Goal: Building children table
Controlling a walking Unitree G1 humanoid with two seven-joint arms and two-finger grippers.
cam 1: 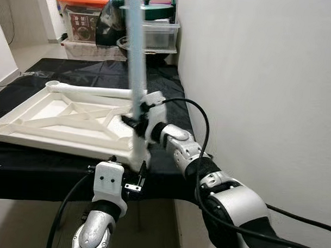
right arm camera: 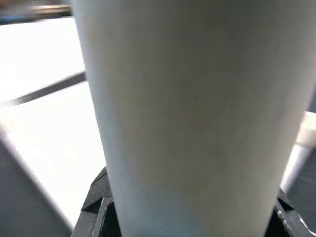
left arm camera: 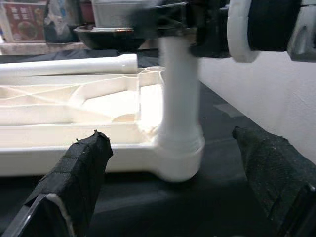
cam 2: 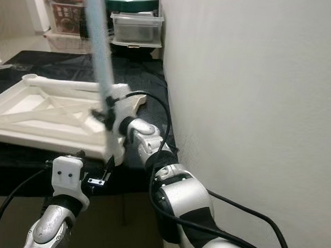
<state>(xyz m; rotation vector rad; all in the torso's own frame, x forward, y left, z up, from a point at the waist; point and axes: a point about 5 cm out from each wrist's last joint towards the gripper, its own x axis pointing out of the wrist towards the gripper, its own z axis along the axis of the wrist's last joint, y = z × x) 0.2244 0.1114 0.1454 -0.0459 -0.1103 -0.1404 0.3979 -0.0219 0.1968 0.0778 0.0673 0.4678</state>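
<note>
Tabletop (cam 1: 62, 117), a white ribbed plastic panel lying underside-up on the black-covered surface (cam 1: 38, 174), is the landmark for everything else. Nearest the camera, just short of the tabletop's near corner, the left gripper (left arm camera: 173, 197) hovers with its two black fingers spread wide on either side of the corner socket (left arm camera: 177, 160), touching nothing. At that corner the table leg (cam 1: 134, 63), a pale tube, stands upright with its foot in the socket. The right gripper (cam 1: 137, 120) is clamped around the leg a little above the socket, fingers closed against the tube. Along the tabletop's far edge lies a second leg (cam 1: 96, 91), flat on the panel. Farther back are stacked plastic storage boxes (cam 1: 85, 20).

Risks, as I judge them: the leg may not be fully seated, so letting go early could let it topple toward the wall (cam 1: 254, 78). Pushing down off-axis could jam the foot or tip the tabletop's near edge, which sits close to the rim of the surface. The grip is low, so the long top could swing.
</note>
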